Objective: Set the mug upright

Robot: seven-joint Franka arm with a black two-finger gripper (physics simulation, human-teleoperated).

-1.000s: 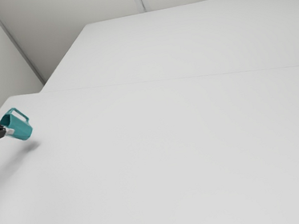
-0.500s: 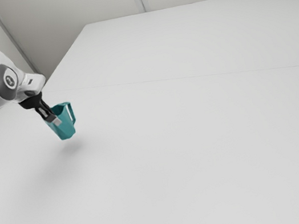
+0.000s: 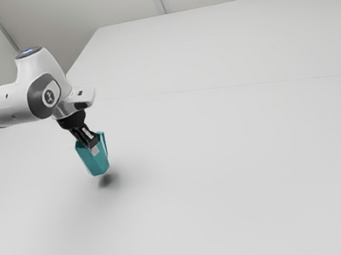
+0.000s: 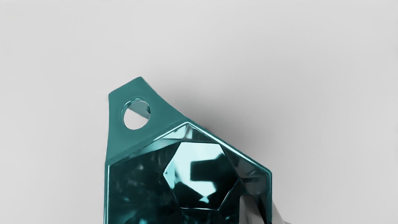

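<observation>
Our gripper (image 3: pixel 94 149) pinches the wall of the teal mug (image 3: pixel 95 165), one finger inside, one outside, parted only by its thickness. We hold it mouth up, slightly tilted, just above the white table (image 3: pixel 234 189); pale walls (image 3: pixel 71 13) stand beyond.

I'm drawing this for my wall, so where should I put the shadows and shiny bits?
Exterior view: a soft dark shadow on the white table, below the teal mug; wrist view: bright glare on the mug's inside bottom, thin shiny lines along its rim.
</observation>
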